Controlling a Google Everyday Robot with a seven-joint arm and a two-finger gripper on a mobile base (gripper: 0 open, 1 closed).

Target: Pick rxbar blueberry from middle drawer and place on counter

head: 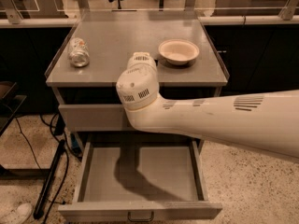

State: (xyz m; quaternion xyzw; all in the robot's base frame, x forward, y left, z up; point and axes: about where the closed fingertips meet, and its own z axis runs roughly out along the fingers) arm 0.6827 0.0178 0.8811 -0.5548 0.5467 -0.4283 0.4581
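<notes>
Step, by my read: lift-and-carry or the place phase, not the reach. Middle drawer (174, 172) is pulled fully out at 6 o'clock of the cabinet. Its visible floor is bare apart from the arm's shadow, and part of it sits behind the arm.

Arm (219, 120) comes in from 3 o'clock and its big round joint hangs in front of the upper drawer (88, 116). Gripper (141, 60) is at the arm's far end, over the counter's front edge at about 6 o'clock of the counter (117, 34). It's closed; whether it's holding anything: can't tell, since the joint blocks it.

Blueberry bar: not visible anywhere, not in the drawer, not on the counter. It's prob. in the gripper or behind the arm, but that's a guess.

On the counter there are 2 other things. Crushed can (78, 52) is at 9 o'clock from the gripper and bowl (178, 52) at 3 o'clock, both well apart from each other.

Next move, if the bar is in hand: stay over this spot by the counter's front btwn can and bowl, come down low, and release flat w/o nudging either. If it isn't, go back to the drawer.
</notes>
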